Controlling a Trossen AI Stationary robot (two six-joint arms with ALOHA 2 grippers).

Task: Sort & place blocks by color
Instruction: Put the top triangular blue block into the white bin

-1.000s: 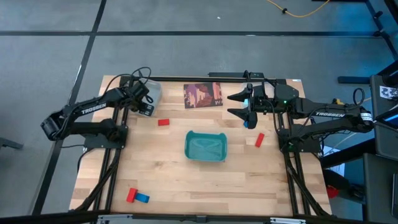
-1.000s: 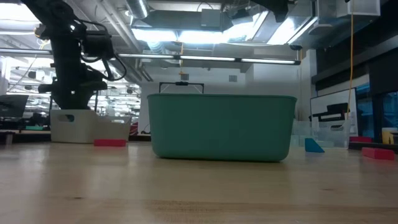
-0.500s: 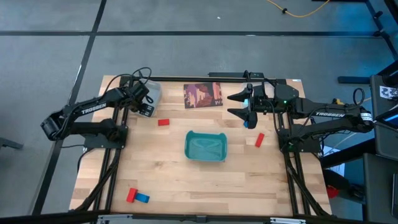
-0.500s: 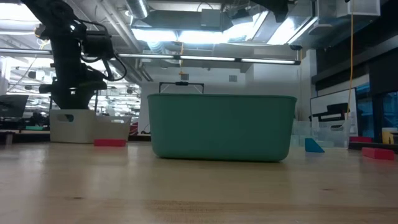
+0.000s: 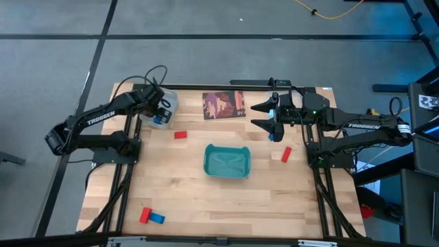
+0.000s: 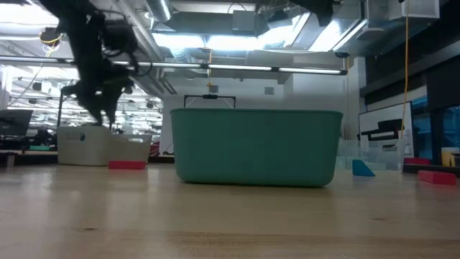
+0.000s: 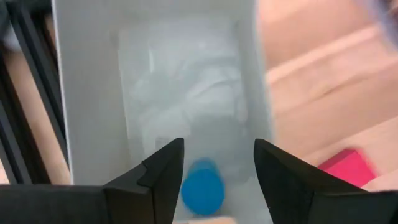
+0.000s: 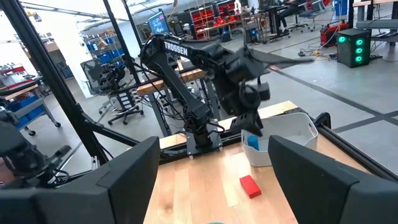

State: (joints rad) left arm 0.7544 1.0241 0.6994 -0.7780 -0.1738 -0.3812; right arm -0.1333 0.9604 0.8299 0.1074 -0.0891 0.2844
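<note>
My left gripper point(image 5: 160, 110) hovers open over a white bin point(image 5: 167, 104) near the table's far left corner. In the left wrist view its fingers frame a blue block point(image 7: 202, 190) lying on the bin's floor, untouched. My right gripper point(image 5: 262, 116) waits wide open, held above the table near the far right, with a blue block point(image 5: 276, 136) on the table beside it. A red block point(image 5: 180, 135) lies near the bin, another red one point(image 5: 286, 154) right of the teal tray point(image 5: 227, 161). A red block point(image 5: 145, 215) and a blue block point(image 5: 158, 219) lie together near the near left corner.
A brownish-red printed card point(image 5: 223, 105) lies at the far edge between the arms. The teal tray stands in the table's middle and blocks much of the low view point(image 6: 255, 147). Bare wood stretches along the near edge right of the block pair.
My left gripper has shifted a little toward the far edge, over the white bin, and turned about its wrist; in the low view the arm has swung and tipped. My right arm and the blocks on the table have stayed put.
</note>
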